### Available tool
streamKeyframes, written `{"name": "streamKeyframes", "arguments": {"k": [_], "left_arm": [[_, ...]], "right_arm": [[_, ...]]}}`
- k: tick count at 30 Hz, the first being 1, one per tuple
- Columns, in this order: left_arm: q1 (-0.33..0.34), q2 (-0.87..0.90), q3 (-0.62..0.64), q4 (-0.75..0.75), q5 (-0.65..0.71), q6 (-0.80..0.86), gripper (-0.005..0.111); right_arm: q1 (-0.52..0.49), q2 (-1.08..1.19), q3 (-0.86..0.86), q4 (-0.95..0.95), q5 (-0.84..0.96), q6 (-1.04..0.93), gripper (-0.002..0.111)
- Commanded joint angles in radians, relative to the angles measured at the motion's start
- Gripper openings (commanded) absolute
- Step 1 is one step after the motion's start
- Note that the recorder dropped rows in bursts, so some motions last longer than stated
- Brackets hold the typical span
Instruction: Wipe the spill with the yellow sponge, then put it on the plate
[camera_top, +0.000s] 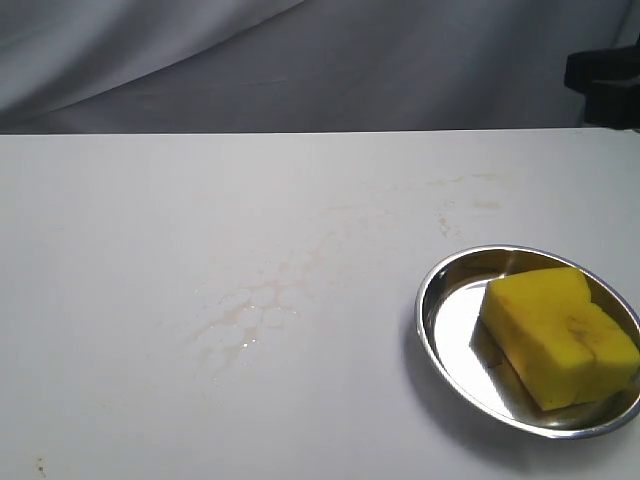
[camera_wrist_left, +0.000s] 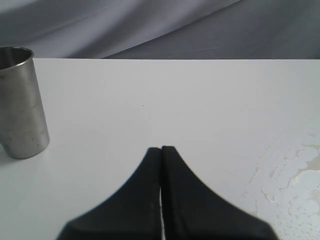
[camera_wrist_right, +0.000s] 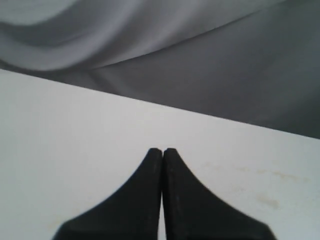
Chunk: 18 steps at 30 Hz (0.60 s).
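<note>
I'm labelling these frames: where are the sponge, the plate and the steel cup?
sponge (camera_top: 545, 320): exterior view, on its top face.
plate (camera_top: 445, 320): exterior view, on the bare inner wall beside the sponge.
cup (camera_wrist_left: 20, 105): left wrist view, on its side wall.

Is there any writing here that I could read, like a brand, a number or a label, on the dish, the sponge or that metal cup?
None: no text can be read in any view.
The plate, the sponge, the cup and the table all show plain, unmarked surfaces.
</note>
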Motion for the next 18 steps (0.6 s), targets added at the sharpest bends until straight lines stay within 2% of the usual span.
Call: {"name": "streamKeyframes", "arguments": {"k": [1,8,18], "left_arm": [[-0.001,-0.004,0.004,0.003,-0.013,-0.002,0.000],[-0.001,-0.004,0.004,0.003,-0.013,-0.002,0.000],[-0.001,-0.004,0.004,0.003,-0.013,-0.002,0.000]], "right_arm": [[-0.006,-0.063,0.007,0.018,-0.072,0.005,0.000],[-0.006,-0.192,0.007,0.052,-0.102,0.026,0.000],[-0.006,-0.386,0.048,0.032,-0.280,0.081,0.000]]}}
